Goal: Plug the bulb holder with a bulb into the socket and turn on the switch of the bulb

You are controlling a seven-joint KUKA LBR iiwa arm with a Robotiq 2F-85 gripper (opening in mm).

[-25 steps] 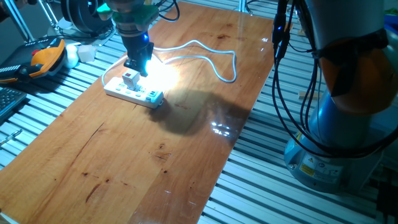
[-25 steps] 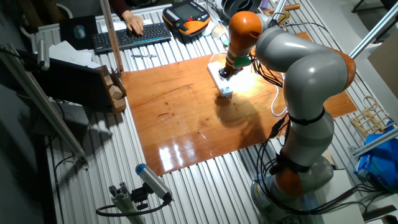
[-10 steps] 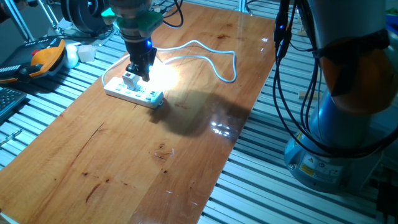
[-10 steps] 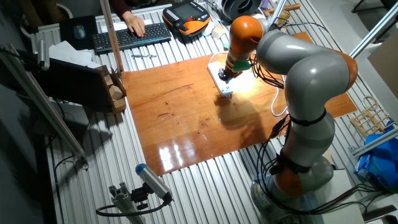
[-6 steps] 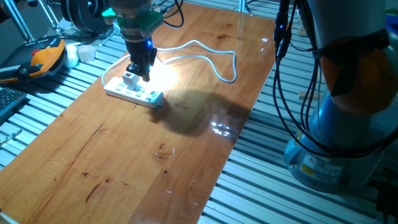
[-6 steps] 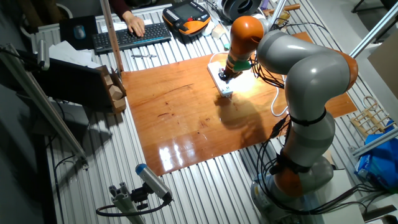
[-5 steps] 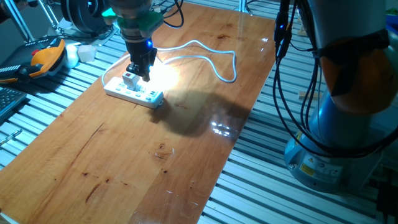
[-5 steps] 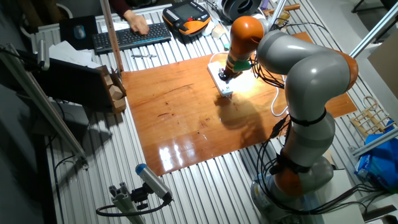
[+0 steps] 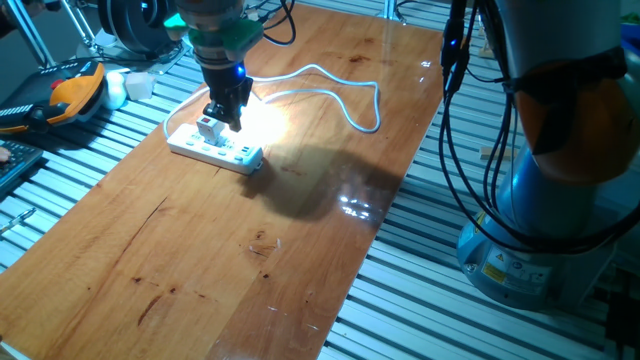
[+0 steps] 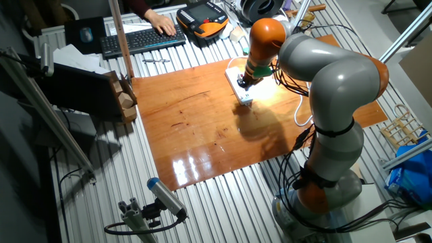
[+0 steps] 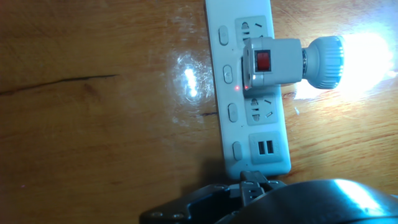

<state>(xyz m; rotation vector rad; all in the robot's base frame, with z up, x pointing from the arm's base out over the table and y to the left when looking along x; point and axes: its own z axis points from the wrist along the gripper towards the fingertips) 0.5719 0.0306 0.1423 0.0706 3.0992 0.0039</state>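
Bulb holder (image 9: 209,128) first, in one fixed view: it sits plugged into the socket (image 9: 214,148) at the far left of the desk (image 9: 250,250), with the bulb's bright glow (image 9: 258,122) spilling onto the wood to its right. Against the picture from 2.5 seconds ago, the gripper (image 9: 226,112) has shifted slightly; over the last second we see no further motion. The bulb was lit then and is lit now, so we judge plugging and switching both done, with only withdrawal left. We cannot tell from here whether the fingers are spread or pressed together. The socket lies near the desk's left edge, and its white cable (image 9: 340,95) loops off to the right; open wood stretches toward the near side.

From the other fixed view, the arm's orange wrist (image 10: 264,34) leans over the socket (image 10: 239,84), hiding part of it. The gripper's state cannot be read here either. Room to lift straight up looks free; a keyboard (image 10: 142,39) and a person's hand (image 10: 162,25) sit well apart, beyond the far edge.

In the hand view, the bulb holder (image 11: 273,62) stands in the socket (image 11: 247,87), its red switch (image 11: 263,61) facing us and the bulb (image 11: 357,56) blazing to the right. Nothing is pinched here; only the gripper's dark body shows at the bottom edge, so its opening stays unknown. Bare desk (image 11: 93,124) lies to the left.
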